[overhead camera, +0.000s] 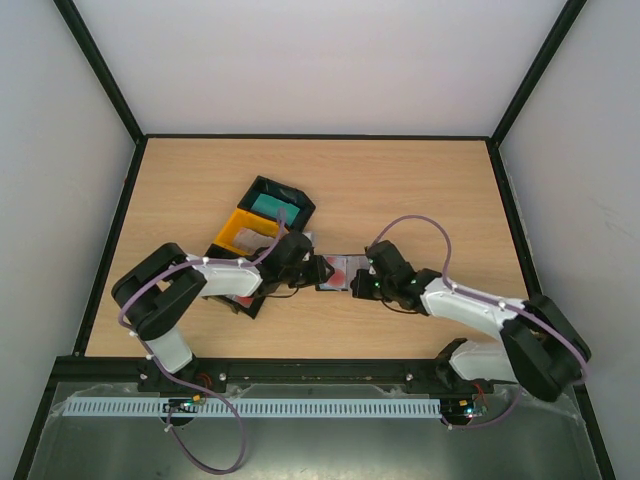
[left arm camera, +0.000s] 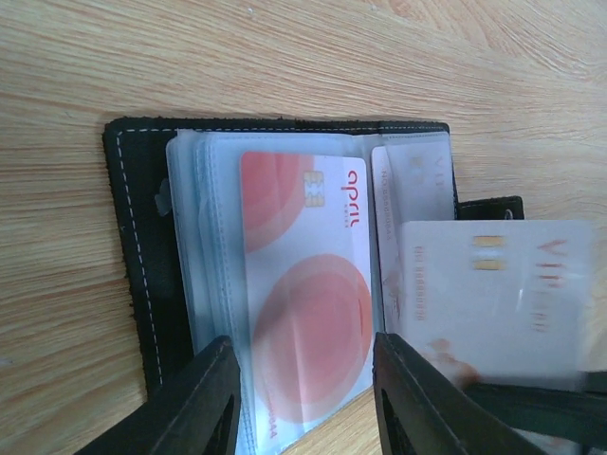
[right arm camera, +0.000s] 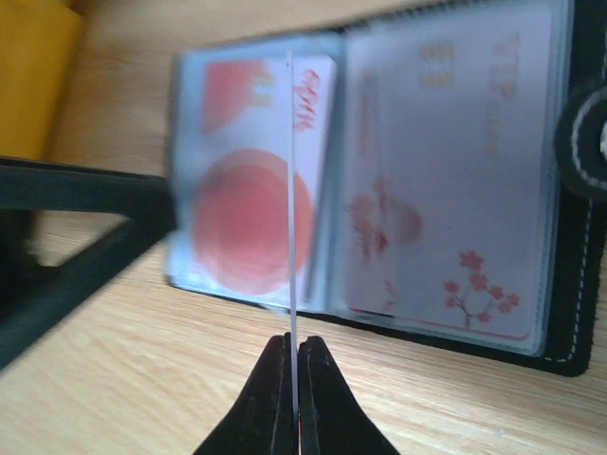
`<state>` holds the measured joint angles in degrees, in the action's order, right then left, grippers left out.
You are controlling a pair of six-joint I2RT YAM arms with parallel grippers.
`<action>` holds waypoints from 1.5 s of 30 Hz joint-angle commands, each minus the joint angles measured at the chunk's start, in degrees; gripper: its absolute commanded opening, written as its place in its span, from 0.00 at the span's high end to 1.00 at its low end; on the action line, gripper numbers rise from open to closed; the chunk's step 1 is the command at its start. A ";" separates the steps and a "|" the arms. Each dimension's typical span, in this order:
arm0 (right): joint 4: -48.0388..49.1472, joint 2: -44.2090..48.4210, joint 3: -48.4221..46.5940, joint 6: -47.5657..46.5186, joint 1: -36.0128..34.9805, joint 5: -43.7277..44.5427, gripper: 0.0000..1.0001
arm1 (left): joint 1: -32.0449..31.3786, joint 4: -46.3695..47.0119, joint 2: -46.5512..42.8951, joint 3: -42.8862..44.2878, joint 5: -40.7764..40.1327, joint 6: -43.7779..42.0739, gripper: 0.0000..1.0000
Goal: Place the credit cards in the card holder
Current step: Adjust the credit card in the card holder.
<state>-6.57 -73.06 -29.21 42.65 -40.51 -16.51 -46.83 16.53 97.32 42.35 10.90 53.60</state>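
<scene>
The card holder point(left arm camera: 142, 265) lies open on the table, a black wallet with clear sleeves point(right arm camera: 569, 313). A red-and-white credit card point(left arm camera: 303, 284) sits in its left sleeve and a pale blossom-printed card point(right arm camera: 446, 190) in the right one. My left gripper point(left arm camera: 303, 346) is open, its fingers point(left arm camera: 204, 403) standing either side of the red card's sleeve at the near edge. My right gripper point(right arm camera: 294, 346) is shut on a pale white-pink credit card point(left arm camera: 493, 294), seen edge-on point(right arm camera: 292, 190) and held above the holder's middle fold. Both grippers meet at the holder point(overhead camera: 338, 272).
A black tray point(overhead camera: 262, 187) holding teal cards stands behind the left arm, with a yellow tray point(overhead camera: 240, 222) beside it. Another black tray point(overhead camera: 245, 302) lies partly under the left arm. The yellow tray point(right arm camera: 28, 66) also shows top left of the right wrist view.
</scene>
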 commanded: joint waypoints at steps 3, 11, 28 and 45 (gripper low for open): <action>-0.20 6.71 -0.32 -1.95 -0.26 0.59 0.98 | 0.49 1.22 1.55 -0.09 0.86 0.26 0.61; 2.64 -1.32 -0.36 -1.78 -0.27 1.59 0.98 | 0.45 1.18 1.92 -0.07 1.14 0.46 0.61; 3.65 3.15 1.62 -2.81 -0.27 2.52 0.98 | 0.49 1.05 1.78 -0.28 1.15 0.52 0.58; 3.34 -8.04 -0.42 -5.49 -0.24 2.36 0.98 | 0.43 1.15 1.77 -0.14 1.56 0.12 0.57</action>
<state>-1.80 -79.64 -30.44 37.91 -40.51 -14.92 -46.59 17.61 98.45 42.35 12.01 54.22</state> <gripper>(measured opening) 0.022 0.435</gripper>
